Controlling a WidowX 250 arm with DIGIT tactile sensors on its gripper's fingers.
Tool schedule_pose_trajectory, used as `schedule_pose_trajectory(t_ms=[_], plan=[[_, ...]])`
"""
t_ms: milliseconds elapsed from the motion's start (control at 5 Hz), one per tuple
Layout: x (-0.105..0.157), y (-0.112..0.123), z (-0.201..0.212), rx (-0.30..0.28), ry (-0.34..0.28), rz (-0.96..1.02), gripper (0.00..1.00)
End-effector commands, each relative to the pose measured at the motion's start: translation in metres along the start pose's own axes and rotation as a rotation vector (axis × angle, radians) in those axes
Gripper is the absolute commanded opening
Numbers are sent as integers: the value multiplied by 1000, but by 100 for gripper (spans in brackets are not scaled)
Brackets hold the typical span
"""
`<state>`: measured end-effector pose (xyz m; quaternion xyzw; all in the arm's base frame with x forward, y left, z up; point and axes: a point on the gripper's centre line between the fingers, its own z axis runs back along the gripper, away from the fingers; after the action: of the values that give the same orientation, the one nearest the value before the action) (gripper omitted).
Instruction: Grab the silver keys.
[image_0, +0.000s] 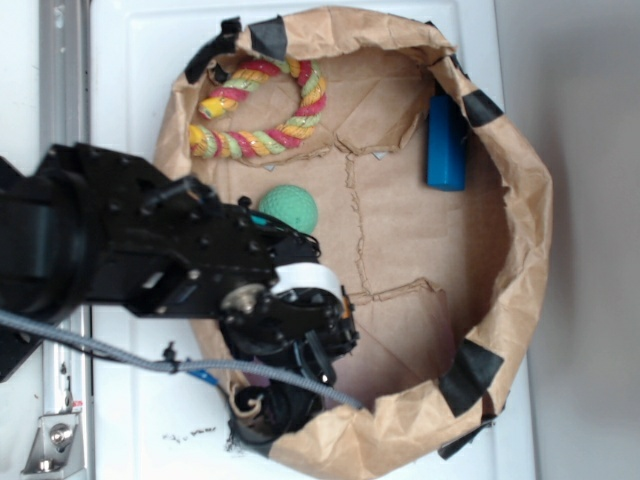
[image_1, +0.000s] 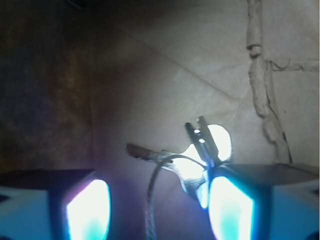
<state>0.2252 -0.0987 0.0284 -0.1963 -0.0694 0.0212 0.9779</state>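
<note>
the silver keys (image_1: 202, 150) show only in the wrist view: thin, glaring metal blades fanned on a wire ring, one serrated blade standing up and to the left, a pale loop of wire curving down from them. they lie on the brown paper floor (image_1: 165, 75), between the two lit fingers and close against the right-hand finger (image_1: 230, 207); whether they touch it cannot be told. the pincer (image_1: 160, 210) is open, its jaws spread wide with the keys in the gap, nothing clamped.

the exterior view shows the black arm (image_0: 150, 250) reaching over the crumpled rim of a paper-lined bin (image_0: 520, 240) on the white worktop (image_0: 140, 60), its head low near the bin's lower-left wall, which hides the keys and the fingers. the middle and right of the bin floor lie bare. a striped rope ring (image_0: 265, 110) sits at the upper left, a green ball (image_0: 290, 208) just beside the arm, and a blue bar (image_0: 446, 143) near the upper right wall, well apart from the pincer.
</note>
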Motion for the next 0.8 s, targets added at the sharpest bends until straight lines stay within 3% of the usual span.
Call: schedule_pose_trajectory(t_ms=[0, 400, 600], plan=[[-19, -8, 4, -15, 36, -62, 0], [-10, -4, 30, 2, 14, -51, 0], [11, 0, 61, 30, -31, 16, 0]])
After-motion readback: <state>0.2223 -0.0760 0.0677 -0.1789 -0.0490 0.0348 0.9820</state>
